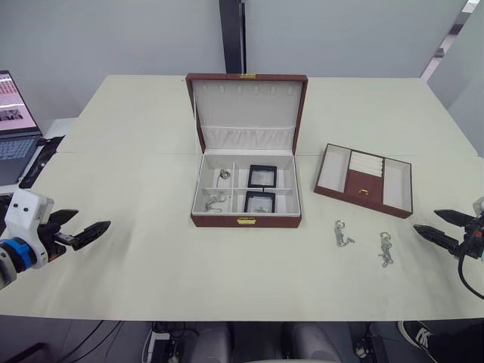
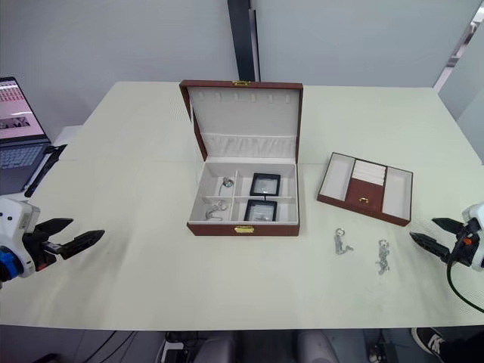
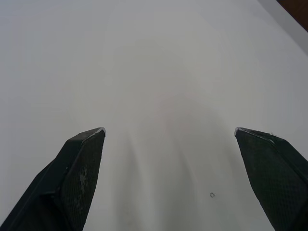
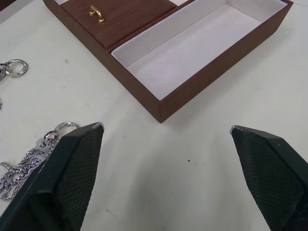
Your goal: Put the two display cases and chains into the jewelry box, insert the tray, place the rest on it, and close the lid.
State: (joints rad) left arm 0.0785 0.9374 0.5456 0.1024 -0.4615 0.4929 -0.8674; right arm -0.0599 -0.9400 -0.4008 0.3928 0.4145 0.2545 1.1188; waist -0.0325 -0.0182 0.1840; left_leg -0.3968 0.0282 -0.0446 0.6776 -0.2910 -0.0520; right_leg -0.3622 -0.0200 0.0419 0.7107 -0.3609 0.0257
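Both end effectors, left (image 1: 85, 230) & right (image 1: 445, 228), are hovering open w/ nothing gripped. Laptop (image 1: 15, 128) is sitting far left; tray (image 1: 364, 179) is lying beside the open jewelry box (image 1: 246, 195), two chains (image 1: 363, 242) sitting loose on the desk (image 1: 136, 151).

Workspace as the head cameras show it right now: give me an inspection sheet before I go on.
Surface: pale table, bare apart from the job's things.
Jewelry box: lid open and upright; two display cases in its right compartments, two chains in its left ones.
Tray: on the table right of the box, not inserted.
Loose chains: two on the table in front of the tray.
Clutter: nothing seen.
Left end effector: open, empty, over bare table.
Right end effector: open, empty, near the loose chains.
Cables: one at the right wrist.
Surroundings: laptop at far left.
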